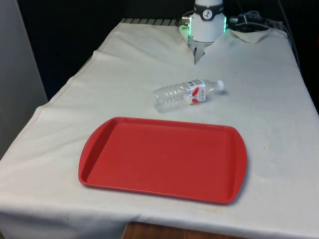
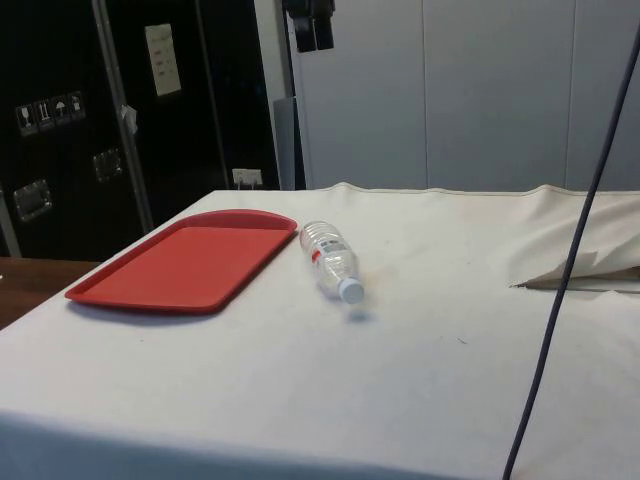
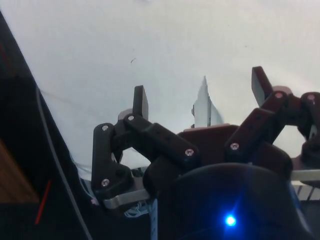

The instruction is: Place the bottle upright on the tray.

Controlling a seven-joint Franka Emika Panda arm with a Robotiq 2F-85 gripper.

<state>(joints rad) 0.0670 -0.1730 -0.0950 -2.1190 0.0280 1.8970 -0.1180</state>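
**Clear bottle down on the cloth, jaws open high up, away from it**

Clear plastic bottle (image 1: 187,93) lies on its side on the white cloth (image 1: 269,99), white cap (image 1: 219,85) turned toward the front view's right, red-and-white label (image 1: 198,91) near the neck. It is just beside the far rim of the red tray (image 1: 164,159), not touching it. Tray bare, flat on the cloth.

Gripper (image 3: 200,92) seen in the wrist view: the two black fingers (image 3: 141,101) stand well apart, nothing between them, plain cloth beyond the jaws. Neither bottle nor tray lies between or beside the jaws there. In the side view the gripper (image 2: 312,30) hangs high, cut off by the frame edge; finger gap cannot be made out there. In the front view the arm's white base (image 1: 207,22) sits beyond the bottle, upper part cropped. Label print too small to read.
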